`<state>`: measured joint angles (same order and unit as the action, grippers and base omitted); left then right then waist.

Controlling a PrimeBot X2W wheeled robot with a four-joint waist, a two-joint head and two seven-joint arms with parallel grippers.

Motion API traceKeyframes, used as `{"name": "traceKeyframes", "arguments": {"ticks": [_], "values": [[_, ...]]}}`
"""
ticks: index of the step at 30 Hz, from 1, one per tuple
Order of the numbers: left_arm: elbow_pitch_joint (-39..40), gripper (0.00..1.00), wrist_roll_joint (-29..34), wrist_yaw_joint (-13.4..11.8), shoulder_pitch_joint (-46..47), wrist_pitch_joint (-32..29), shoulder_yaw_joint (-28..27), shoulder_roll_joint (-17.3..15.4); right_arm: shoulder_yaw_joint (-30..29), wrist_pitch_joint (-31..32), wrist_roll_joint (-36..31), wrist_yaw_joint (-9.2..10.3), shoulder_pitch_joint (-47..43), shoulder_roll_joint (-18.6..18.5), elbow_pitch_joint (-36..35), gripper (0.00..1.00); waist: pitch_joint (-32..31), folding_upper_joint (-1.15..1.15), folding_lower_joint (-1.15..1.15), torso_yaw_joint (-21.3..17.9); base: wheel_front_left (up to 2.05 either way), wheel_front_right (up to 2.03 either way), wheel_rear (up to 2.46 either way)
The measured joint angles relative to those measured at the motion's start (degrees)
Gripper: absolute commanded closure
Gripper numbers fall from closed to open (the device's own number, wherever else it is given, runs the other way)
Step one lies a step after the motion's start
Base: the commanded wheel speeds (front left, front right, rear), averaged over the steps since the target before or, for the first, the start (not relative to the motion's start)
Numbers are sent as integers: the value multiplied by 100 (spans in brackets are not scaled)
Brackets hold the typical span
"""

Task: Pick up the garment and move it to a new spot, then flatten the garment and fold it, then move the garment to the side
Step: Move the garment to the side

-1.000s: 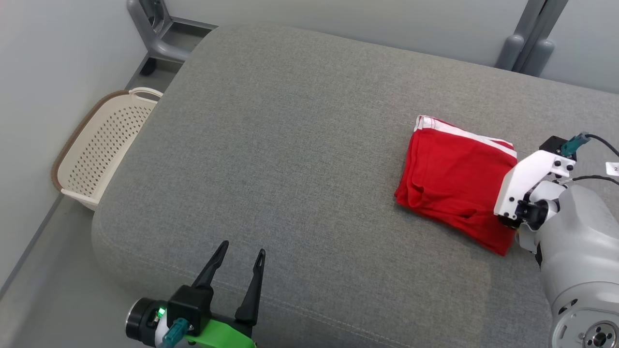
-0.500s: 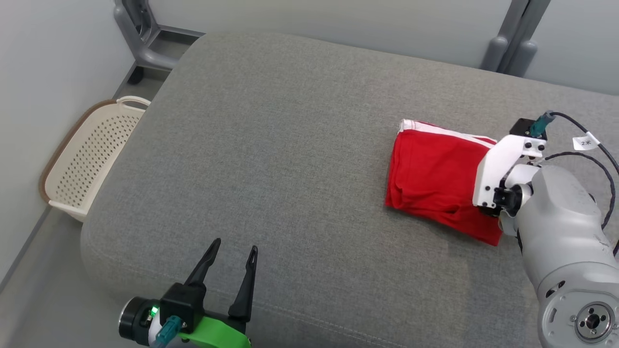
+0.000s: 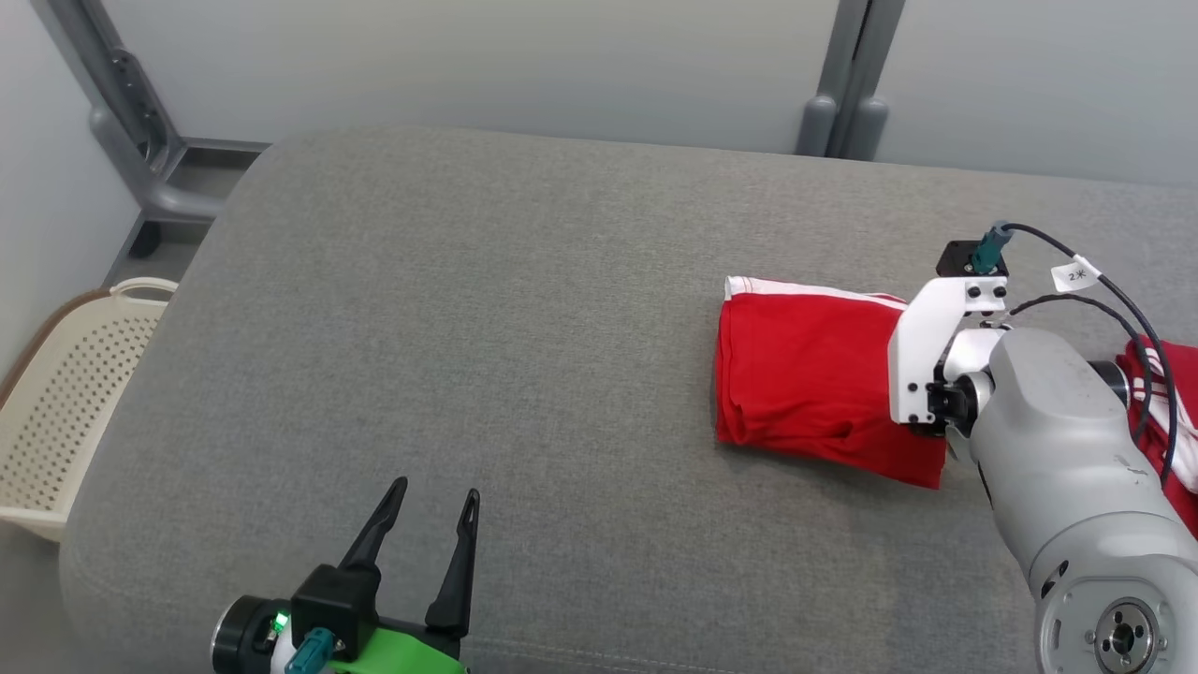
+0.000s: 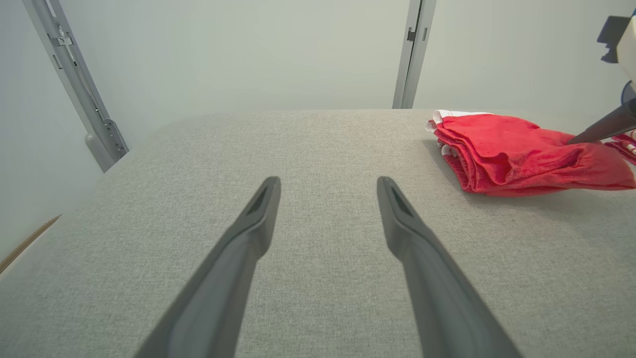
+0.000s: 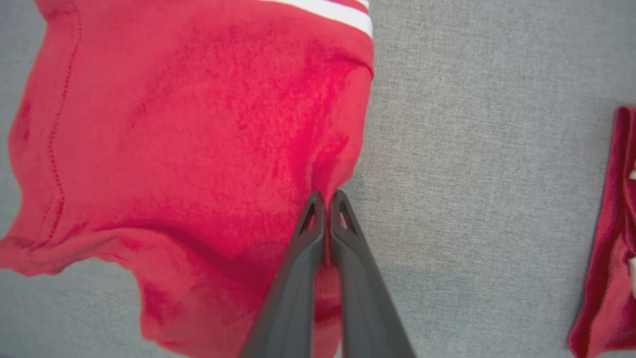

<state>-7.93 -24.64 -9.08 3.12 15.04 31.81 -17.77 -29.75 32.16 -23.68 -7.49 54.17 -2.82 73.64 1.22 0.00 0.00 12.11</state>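
Observation:
The garment (image 3: 805, 374) is red with a white stripe and lies folded on the right part of the grey cushion (image 3: 468, 309). It also appears in the left wrist view (image 4: 507, 149) and the right wrist view (image 5: 174, 124). My right gripper (image 5: 327, 195) is shut, its tips pinching the puckered fabric at the garment's right edge. In the head view the white wrist mount (image 3: 936, 356) covers those fingers. My left gripper (image 3: 435, 487) hovers open and empty over the cushion's front left (image 4: 328, 181), well apart from the garment.
A second red piece of clothing (image 3: 1165, 412) lies at the far right, a short gap from the garment (image 5: 606, 238). A cream perforated basket (image 3: 56, 412) stands on the floor left of the cushion. Grey posts (image 3: 842, 103) rise along the back wall.
The head camera has swung right, shifting the whole picture left. My right gripper stays shut at the garment's edge, and the garment seems to have slid right with it. The left gripper remains open.

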Motion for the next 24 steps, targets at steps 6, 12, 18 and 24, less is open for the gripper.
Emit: {"name": "traceKeyframes", "arguments": {"ticks": [6, 12, 18, 24], "values": [[36, 0, -1, -10, -16, 1, -49, -21, 682, -83, 37, 0, -1, -83, 20, 100, -107, 0, 0, -430, 0, 0, 0], [46, 0, 0, -10, -20, 1, -74, -7, 1303, -203, 33, -1, 43, -468, 26, 100, -173, 0, 0, -828, 0, 0, 0], [56, 0, 20, 3, -18, 1, -80, 20, 1649, -310, 66, -1, 87, -1037, 26, 100, -152, 0, 0, -1124, 0, 0, 0], [52, 0, 51, 48, -18, 1, -97, 7, 1942, -408, 42, -4, 109, -1351, -103, 100, -70, 0, 0, -1130, 0, 0, 0]]}}
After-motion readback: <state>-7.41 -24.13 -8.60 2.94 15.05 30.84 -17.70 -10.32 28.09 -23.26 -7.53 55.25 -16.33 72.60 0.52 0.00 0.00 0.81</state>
